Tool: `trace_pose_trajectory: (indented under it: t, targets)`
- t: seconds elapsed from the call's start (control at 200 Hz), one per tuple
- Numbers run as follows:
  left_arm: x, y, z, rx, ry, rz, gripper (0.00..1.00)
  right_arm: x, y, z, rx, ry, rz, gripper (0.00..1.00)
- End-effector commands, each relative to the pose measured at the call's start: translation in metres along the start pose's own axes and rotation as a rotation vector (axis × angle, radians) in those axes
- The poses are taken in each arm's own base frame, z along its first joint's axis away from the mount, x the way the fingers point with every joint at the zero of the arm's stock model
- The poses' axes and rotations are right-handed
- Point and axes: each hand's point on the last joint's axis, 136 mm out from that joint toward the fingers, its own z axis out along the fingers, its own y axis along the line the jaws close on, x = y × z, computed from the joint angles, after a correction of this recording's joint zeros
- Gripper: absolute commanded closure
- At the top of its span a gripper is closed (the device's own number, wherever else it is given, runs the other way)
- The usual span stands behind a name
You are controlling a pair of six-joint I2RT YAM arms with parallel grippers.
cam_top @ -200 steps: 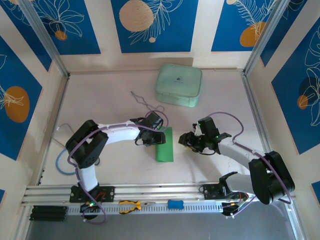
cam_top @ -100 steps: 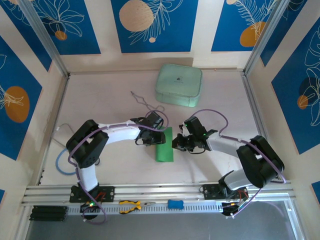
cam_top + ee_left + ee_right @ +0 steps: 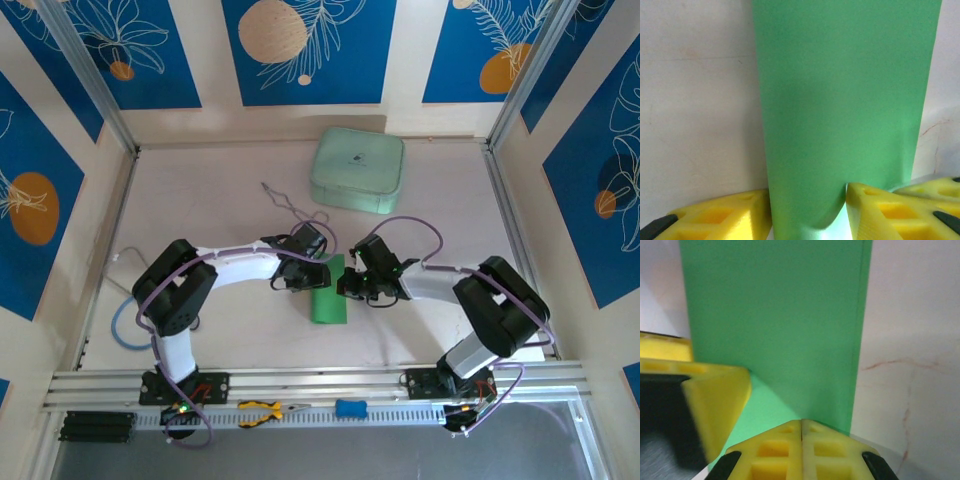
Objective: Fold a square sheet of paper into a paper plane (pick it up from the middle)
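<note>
The square sheet of paper point(image 3: 328, 300), bright green, lies as a narrow folded strip on the table between the two arms. My left gripper point(image 3: 305, 272) is at its left edge. In the left wrist view the strip point(image 3: 840, 100) runs between the yellow fingers point(image 3: 880, 210), touching both, with its near end curled up; the left gripper point(image 3: 807, 200) is part open. My right gripper point(image 3: 345, 288) is at the strip's right edge. Its tips point(image 3: 801, 422) are pressed together on the paper point(image 3: 775, 315).
A pale mint-green rounded case point(image 3: 357, 170) sits at the back of the table. A thin bent wire point(image 3: 285, 205) lies behind the left gripper. Yellow-handled pliers point(image 3: 262, 410) and a small blue piece point(image 3: 350, 408) rest on the front rail.
My right arm has swung left from beside the paper to its right edge, and its jaws have closed. The left gripper and the paper have stayed in place.
</note>
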Motion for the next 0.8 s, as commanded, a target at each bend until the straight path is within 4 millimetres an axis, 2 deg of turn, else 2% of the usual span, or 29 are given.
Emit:
trace_pose_trajectory:
  t: [0.0, 0.155, 0.235, 0.41, 0.685, 0.795]
  targets:
    - [0.022, 0.053, 0.027, -0.189, 0.060, -0.018, 0.51, -0.008, 0.003, 0.006, -0.008, -0.012, -0.016, 1.00]
    - [0.021, 0.050, 0.026, -0.178, 0.054, -0.017, 0.51, 0.012, -0.030, 0.016, 0.095, 0.012, 0.006, 1.00]
    - [0.018, 0.047, 0.022, -0.169, 0.044, -0.014, 0.51, 0.016, -0.042, 0.017, 0.119, 0.011, 0.023, 1.00]
    - [0.004, 0.038, 0.002, -0.162, -0.004, 0.013, 0.48, 0.012, -0.042, 0.017, 0.107, 0.013, 0.006, 1.00]
    - [-0.020, 0.024, -0.052, -0.062, -0.127, 0.010, 0.35, 0.010, -0.049, 0.020, 0.095, 0.048, -0.001, 1.00]
    - [-0.023, 0.012, -0.066, 0.045, -0.151, 0.030, 0.38, 0.008, -0.047, 0.018, 0.090, 0.050, -0.008, 1.00]
